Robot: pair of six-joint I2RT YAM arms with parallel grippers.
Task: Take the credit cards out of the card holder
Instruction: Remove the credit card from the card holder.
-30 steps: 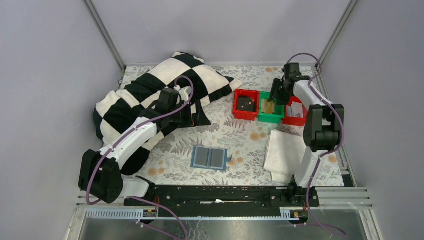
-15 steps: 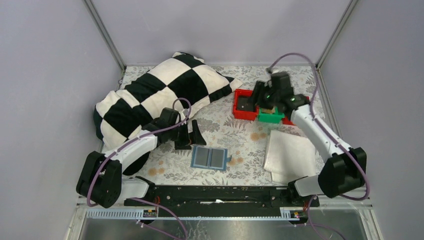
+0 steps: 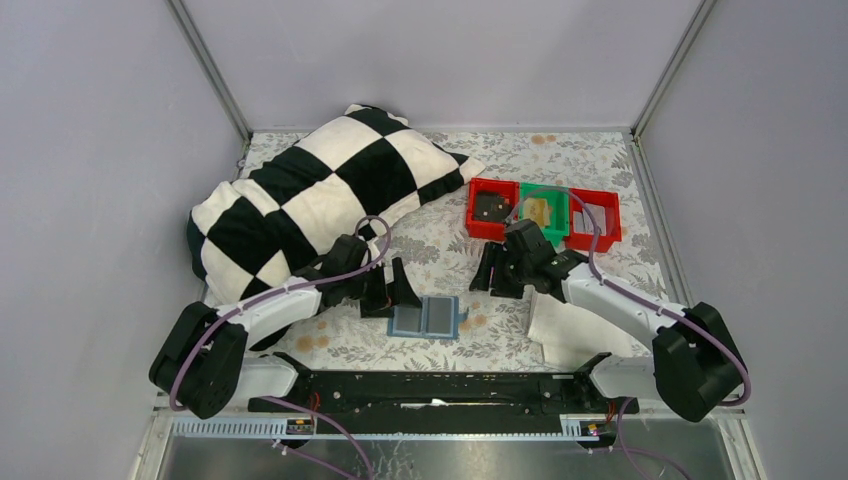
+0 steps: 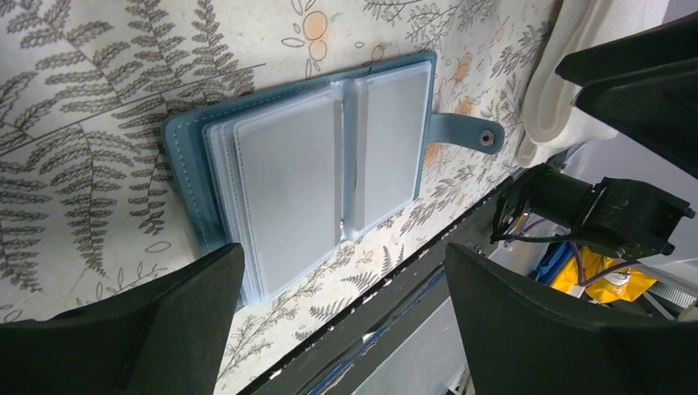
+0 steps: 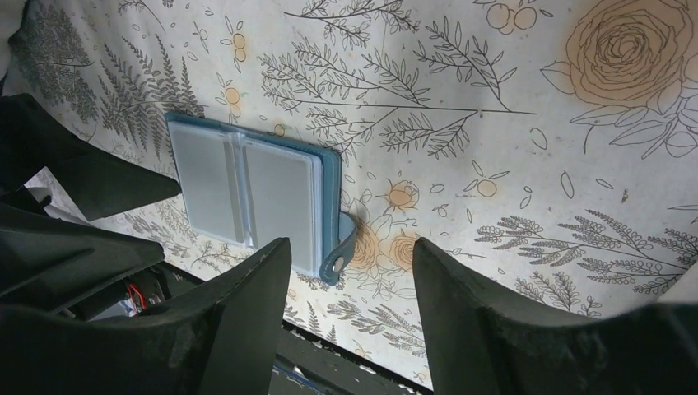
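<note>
The card holder (image 3: 425,317) lies open and flat on the floral cloth, teal-blue with two grey sleeve panels. In the left wrist view the card holder (image 4: 304,164) has its snap tab (image 4: 463,132) sticking out on the right. The credit cards are hidden; only flat grey panels show in the sleeves. My left gripper (image 3: 388,295) hangs open at the holder's far left corner, and nothing lies between the left gripper's (image 4: 346,329) fingers. My right gripper (image 3: 497,275) is open, a little beyond and right of the holder. In its own view the right gripper (image 5: 350,317) is empty, above the snap tab (image 5: 342,247).
A black-and-white checkered pillow (image 3: 310,200) fills the back left. Two red bins (image 3: 470,215) (image 3: 612,215) and a green bin (image 3: 545,187) stand at the back right. A white cloth (image 3: 560,335) lies under the right arm. The black rail (image 3: 430,385) runs along the near edge.
The right arm swung from the bins at the back down to just right of the card holder, its jaws a little wider. The left gripper came forward to the holder's left corner.
</note>
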